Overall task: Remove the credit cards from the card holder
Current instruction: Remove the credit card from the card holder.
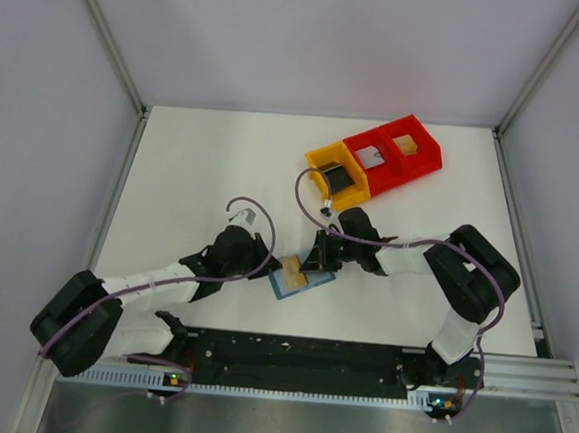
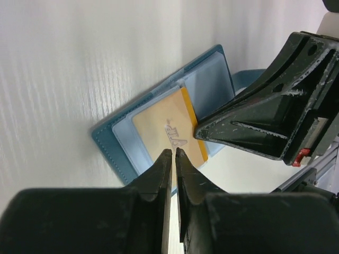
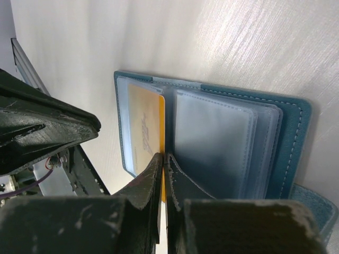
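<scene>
Two grippers meet over the card holder (image 1: 290, 280), which lies spread open on the table (image 1: 203, 170) just ahead of the arm bases and well apart from the bins. One yellow card (image 2: 159, 127) shows in a left-hand pocket beside the fold, and the clear sleeves (image 3: 217, 143) on the other half look empty.

The right gripper (image 3: 165, 155) is clenched, its tips down at the card's long edge by the fold. This looks meant to pin the holder flat or to nip that edge, but I cannot tell which. The left gripper (image 2: 174, 152) comes in from the opposite side with its tips at the card's near edge. Its fingers are almost together with a thin slit between them, and whether it has caught the card I cannot tell.

Behind, a yellow bin (image 1: 317, 161) holds a dark card (image 1: 342, 181). The red bins (image 1: 426, 159) hold a pale card (image 1: 370, 158) and a tan card (image 1: 406, 143), so most of the job seems done.

Both sets of fingers crowd the same small card and leave little room to slide it out. The pocket's lip may drag the holder along, and the right arm's cable (image 1: 301, 192) loops close above
</scene>
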